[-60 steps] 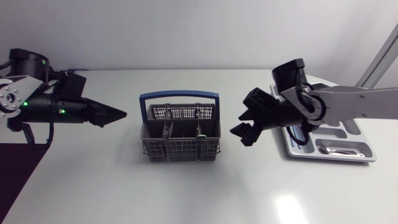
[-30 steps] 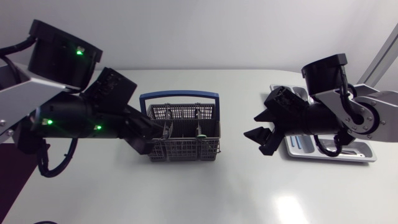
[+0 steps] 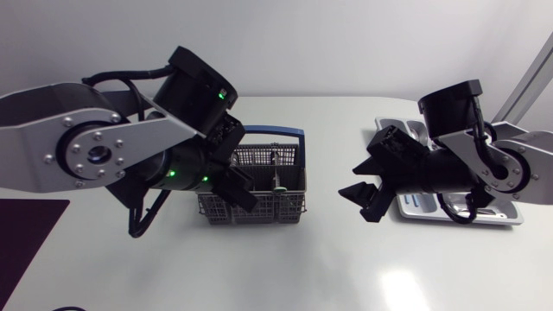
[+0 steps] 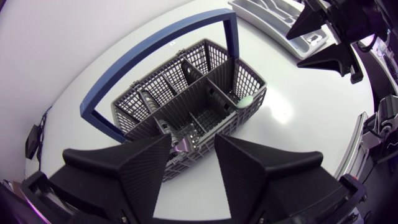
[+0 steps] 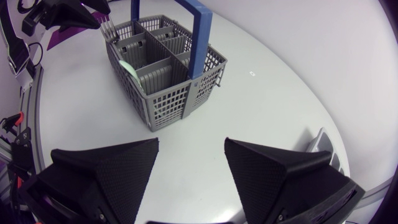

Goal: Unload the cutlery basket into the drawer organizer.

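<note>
Head view: one cutlery basket point(image 3: 259, 207), one drawer organizer point(image 3: 510, 207), two arms point(image 3: 95, 155) (fingers point(image 3: 356, 192) spread)

I am looking at what appears to be a robotics lab bench. A smooth white table point(image 3: 285, 268) is carrying a grey plastic mesh cutlery basket with a blue handle point(image 3: 259, 207) and a pale grey compartmented organizer tray point(image 3: 505, 216). My silver-and-black left arm point(image 3: 95, 155) and right arm point(image 3: 501, 168) are hanging over it from either side.
</note>
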Tool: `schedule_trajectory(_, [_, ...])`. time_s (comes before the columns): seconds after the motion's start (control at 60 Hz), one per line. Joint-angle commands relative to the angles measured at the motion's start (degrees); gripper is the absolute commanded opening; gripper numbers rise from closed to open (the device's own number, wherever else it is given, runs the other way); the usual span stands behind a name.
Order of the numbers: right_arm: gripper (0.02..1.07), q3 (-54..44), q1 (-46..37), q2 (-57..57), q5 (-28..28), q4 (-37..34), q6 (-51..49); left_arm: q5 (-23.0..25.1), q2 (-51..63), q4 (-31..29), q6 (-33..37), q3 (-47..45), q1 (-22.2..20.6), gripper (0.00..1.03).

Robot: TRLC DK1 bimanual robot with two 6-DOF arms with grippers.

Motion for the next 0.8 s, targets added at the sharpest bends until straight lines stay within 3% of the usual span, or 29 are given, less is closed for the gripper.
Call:
schedule_trajectory(0.0, [0.79,-1.4,0.6,-0.6,0.0,-0.7,1.2,-1.7,2.3,-0.2,-1.7,2.0,-0.3,0.48])
schedule_trajectory(0.05, [0.79,-1.6,0.7,-0.5,0.0,-0.6,1.2,-2.3,3.0,-0.1,-1.8,2.0,-0.1,0.47])
schedule_trajectory(0.183, [0.79,-1.9,0.9,-0.4,0.0,-0.5,1.3,-4.2,3.5,0.0,-1.8,2.1,0.4,0.26])
schedule_trajectory(0.417, [0.79,-2.0,1.9,-0.4,0.1,-0.4,1.7,-4.3,3.9,0.0,-1.9,1.8,0.7,0.17])
schedule_trajectory(0.533, [0.79,-2.1,2.1,-0.6,0.2,-0.5,1.8,-4.3,3.8,0.1,-1.7,1.6,0.7,0.07])
schedule_trajectory(0.783, [0.79,-2.0,2.6,-1.5,0.5,-1.3,1.7,-3.1,-1.9,0.5,-1.0,0.2,3.0,0.03])
